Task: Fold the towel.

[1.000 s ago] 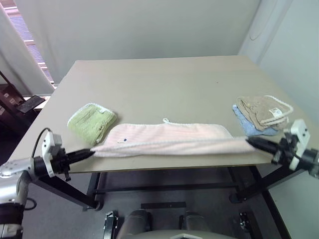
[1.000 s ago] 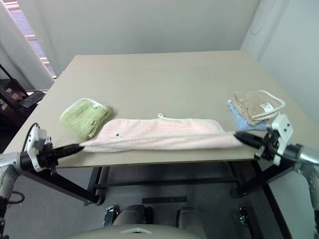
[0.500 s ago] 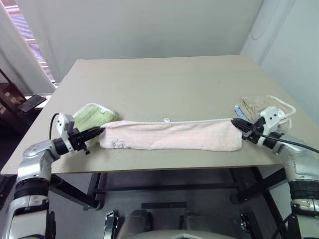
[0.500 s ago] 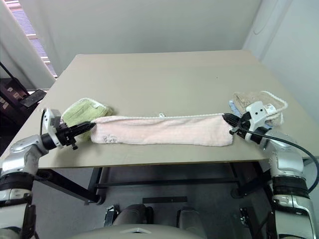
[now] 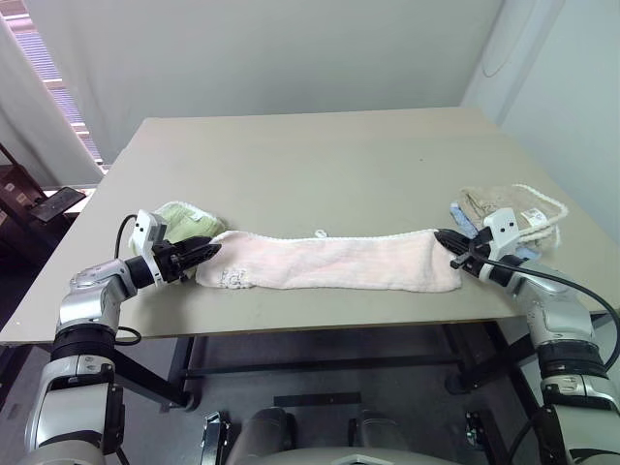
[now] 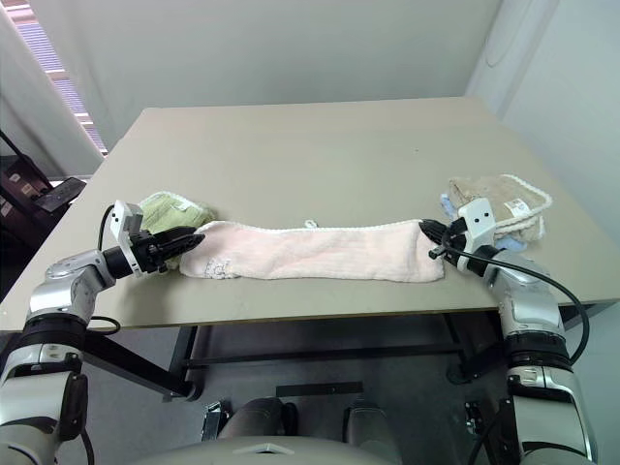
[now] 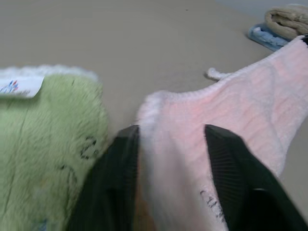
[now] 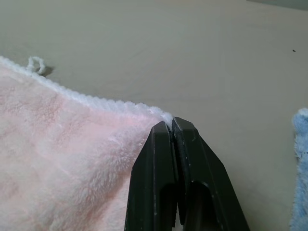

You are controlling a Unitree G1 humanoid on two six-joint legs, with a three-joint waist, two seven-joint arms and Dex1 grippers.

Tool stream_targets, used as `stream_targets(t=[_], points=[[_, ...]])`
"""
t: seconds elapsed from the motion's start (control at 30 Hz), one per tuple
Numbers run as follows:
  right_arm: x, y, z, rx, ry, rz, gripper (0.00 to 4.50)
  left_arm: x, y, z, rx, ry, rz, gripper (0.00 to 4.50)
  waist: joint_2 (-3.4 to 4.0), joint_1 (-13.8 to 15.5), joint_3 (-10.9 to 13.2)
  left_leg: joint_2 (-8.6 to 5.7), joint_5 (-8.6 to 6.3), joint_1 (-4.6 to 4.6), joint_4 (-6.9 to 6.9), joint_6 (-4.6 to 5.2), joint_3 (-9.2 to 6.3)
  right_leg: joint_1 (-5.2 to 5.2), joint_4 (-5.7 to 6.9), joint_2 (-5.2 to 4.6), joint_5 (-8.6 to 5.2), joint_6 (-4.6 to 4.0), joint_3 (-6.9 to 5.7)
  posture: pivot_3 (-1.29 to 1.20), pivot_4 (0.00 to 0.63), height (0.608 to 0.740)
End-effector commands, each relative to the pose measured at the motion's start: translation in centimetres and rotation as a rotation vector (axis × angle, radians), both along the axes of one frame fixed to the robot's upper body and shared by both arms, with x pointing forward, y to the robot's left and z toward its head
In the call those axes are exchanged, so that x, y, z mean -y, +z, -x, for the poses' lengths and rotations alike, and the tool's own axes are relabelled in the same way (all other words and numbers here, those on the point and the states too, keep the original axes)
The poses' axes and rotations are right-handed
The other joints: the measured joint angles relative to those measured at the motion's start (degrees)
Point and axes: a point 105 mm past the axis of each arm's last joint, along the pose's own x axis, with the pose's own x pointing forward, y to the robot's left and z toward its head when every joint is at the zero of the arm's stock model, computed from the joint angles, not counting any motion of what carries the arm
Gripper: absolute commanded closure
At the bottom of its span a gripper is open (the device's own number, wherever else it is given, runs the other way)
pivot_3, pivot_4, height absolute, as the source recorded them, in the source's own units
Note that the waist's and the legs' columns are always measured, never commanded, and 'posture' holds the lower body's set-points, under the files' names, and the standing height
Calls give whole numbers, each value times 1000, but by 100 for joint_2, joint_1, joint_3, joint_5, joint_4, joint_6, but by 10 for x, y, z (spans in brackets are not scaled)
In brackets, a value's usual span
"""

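A green terry cloth (image 5: 172, 215) lies just beside the left pincer; a beige towel (image 5: 509, 207) on a blue cloth (image 7: 266, 37) sits just behind the right pincer; all on a tan table (image 5: 320, 165).

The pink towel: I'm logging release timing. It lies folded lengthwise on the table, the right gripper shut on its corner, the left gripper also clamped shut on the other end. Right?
Not quite. The left gripper is open: the left wrist view shows its fingers spread either side of the towel. The right gripper is shut on the corner.

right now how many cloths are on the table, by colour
pale pink terry towel with white scalloped trim: 1
green terry cloth: 1
beige towel with white trim: 1
blue cloth under the beige one: 1
total: 4
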Motion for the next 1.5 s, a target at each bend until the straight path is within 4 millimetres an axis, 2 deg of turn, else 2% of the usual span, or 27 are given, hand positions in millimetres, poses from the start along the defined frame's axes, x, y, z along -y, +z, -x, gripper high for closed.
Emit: stream_targets(t=[0.03, 0.13, 0.23, 0.47, 0.63, 0.73, 0.83, 0.97, 1.1, 1.3, 1.5], points=[[-4, 19, -11, 67, -9, -11, 4500, -5, 21, -6, 65, 24, 4, 1007, 0, 0, 0, 0, -2, 0, 0, -3, 0, 0, 1, 0, 1, -1, 0, 0, 0, 737], [-2, 23, -15, 70, -38, -41, 4500, -9, 24, -7, 94, 63, 15, 21, 0, 1, 0, 0, -5, 1, 0, -8, 0, -2, 2, 0, 2, -3, 0, 0, 0, 737], [-1, 25, -15, 58, -43, -91, 3776, -4, 31, -2, 122, 36, 38, 0, 0, -1, 0, 0, -5, 1, 0, -8, 0, -2, 3, -1, 2, -4, 1, 0, 0, 737], [8, 43, -20, -11, -132, -280, 1351, 24, 57, 15, 191, -83, 104, 0, 0, -2, 0, 0, -5, -2, -1, -9, 0, -3, 2, -3, 2, -4, 3, 0, 0, 737], [13, 68, -11, -136, -136, -593, 1351, 50, 56, 26, 188, -169, 110, 0, 4, 4, -3, 0, -5, 0, -4, -8, 0, -2, 3, -3, 2, -9, 3, 0, 0, 737], [17, 76, 10, -268, -99, -844, 1351, 71, 50, 29, 168, -214, 104, 0, 4, 44, -3, 0, -4, -1, -4, -6, 0, -1, 2, -4, -1, -13, 3, 0, 0, 737], [17, 66, 35, -381, -70, -896, 1351, 83, 45, 30, 163, -238, 102, 0, 2, 105, -4, 0, 1, -5, 1, 5, 3, 1, -2, -5, -7, -24, 3, 0, 0, 737], [30, 48, 70, -524, -80, -961, 1351, 98, 30, 28, 131, -267, 78, 0, 4, 152, -7, 1, 4, -6, 1, 11, 11, 2, -4, -6, -8, -26, 4, 0, 0, 737], [33, 26, 86, -626, -136, -973, 1351, 106, 22, 31, 123, -302, 52, 0, 7, 129, -8, 1, 5, -8, 6, 25, 27, 2, -6, -8, -8, -26, 9, 0, 0, 737], [28, -4, 95, -692, -205, -1016, 1351, 113, 16, 32, 103, -307, 55, 0, 8, 104, -12, 7, 10, -2, 9, 36, 39, 6, -6, -5, -5, -20, 16, 0, 0, 737], [24, -24, 86, -713, -281, -1041, 1351, 113, 18, 28, 101, -284, 66, 0, 10, 133, -16, 7, 15, -3, 11, 44, 44, 7, -9, -7, -3, -16, 16, 0, 0, 737]])
